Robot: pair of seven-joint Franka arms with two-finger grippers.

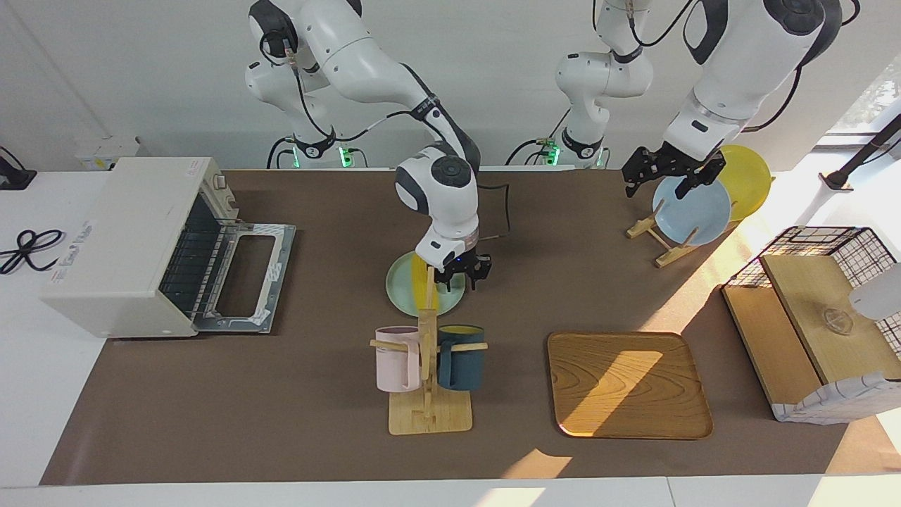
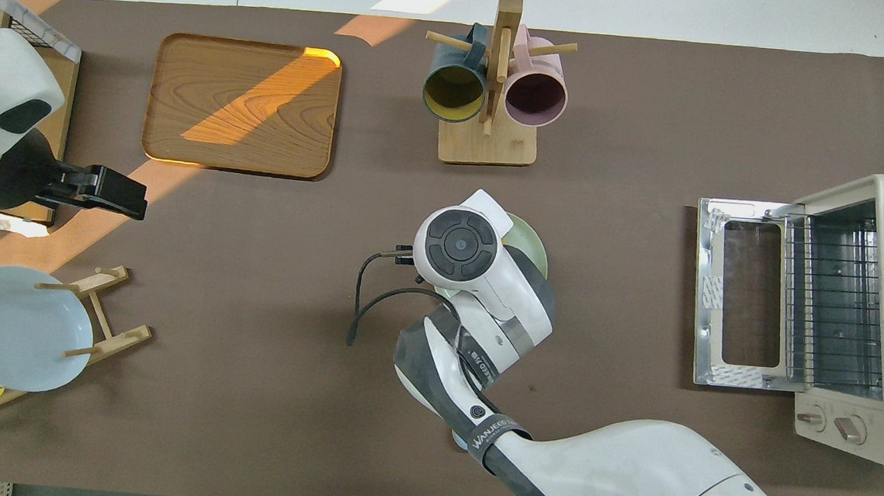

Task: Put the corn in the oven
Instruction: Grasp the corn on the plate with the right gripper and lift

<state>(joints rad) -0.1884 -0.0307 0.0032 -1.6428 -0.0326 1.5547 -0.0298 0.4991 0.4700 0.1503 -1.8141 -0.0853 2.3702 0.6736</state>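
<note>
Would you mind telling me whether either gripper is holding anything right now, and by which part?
The left gripper holds nothing. The right gripper is down at the rim of the green plate; a hold cannot be told.

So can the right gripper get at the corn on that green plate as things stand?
Probably yes. The right gripper is down over the green plate right beside the corn, with nothing between them; the mug rack stands clear, farther from the robots.

two glossy white robot arms with rounded segments and dark grey joint caps; black cables loop along them, a black band with white lettering wraps one forearm, green lights glow at the bases, black two-finger hands
</note>
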